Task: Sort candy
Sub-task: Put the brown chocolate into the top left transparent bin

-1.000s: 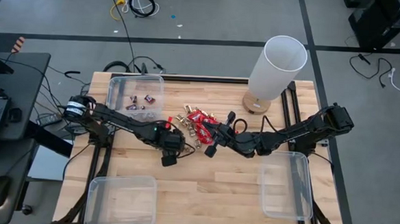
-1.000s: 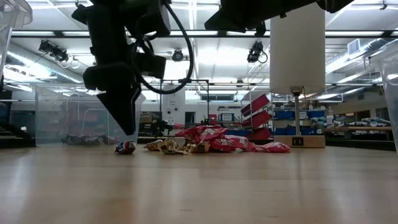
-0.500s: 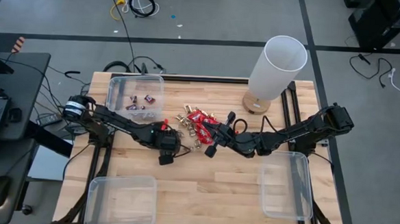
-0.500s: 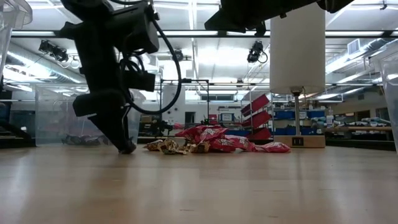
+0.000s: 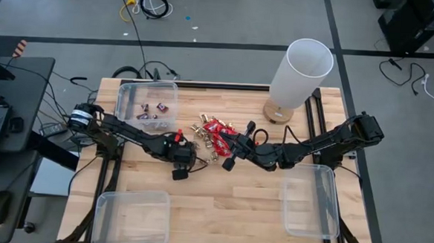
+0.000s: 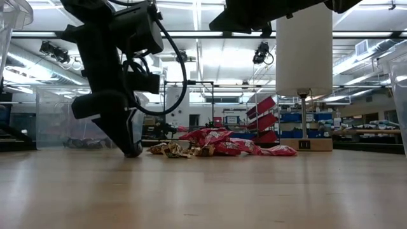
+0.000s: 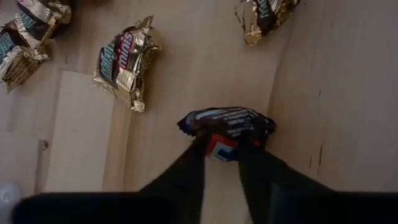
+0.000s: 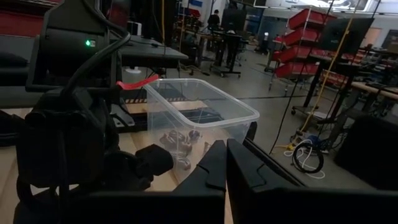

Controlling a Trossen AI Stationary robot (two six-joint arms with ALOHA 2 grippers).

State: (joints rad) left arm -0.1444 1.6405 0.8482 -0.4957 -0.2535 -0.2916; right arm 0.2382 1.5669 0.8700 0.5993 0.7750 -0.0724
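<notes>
1. We take the candy pile (image 5: 215, 135) at the middle of the table (image 5: 227, 204) as our landmark; it holds red packets and gold-foil pieces.
2. Our left gripper (image 7: 221, 146) is down on the wood just beside the pile, toward the left arm's side, fingers narrowed onto a dark mini bar (image 7: 227, 122) lying flat there.
3. Our right gripper (image 8: 225, 163) hangs at the pile's opposite edge, fingers pressed together, holding nothing.
4. A clear bin (image 5: 148, 105) beyond the pile, at the table's far-left corner, contains several dark bars.
5. A white cylinder (image 5: 300, 72) stands near the pile's far right.
</notes>
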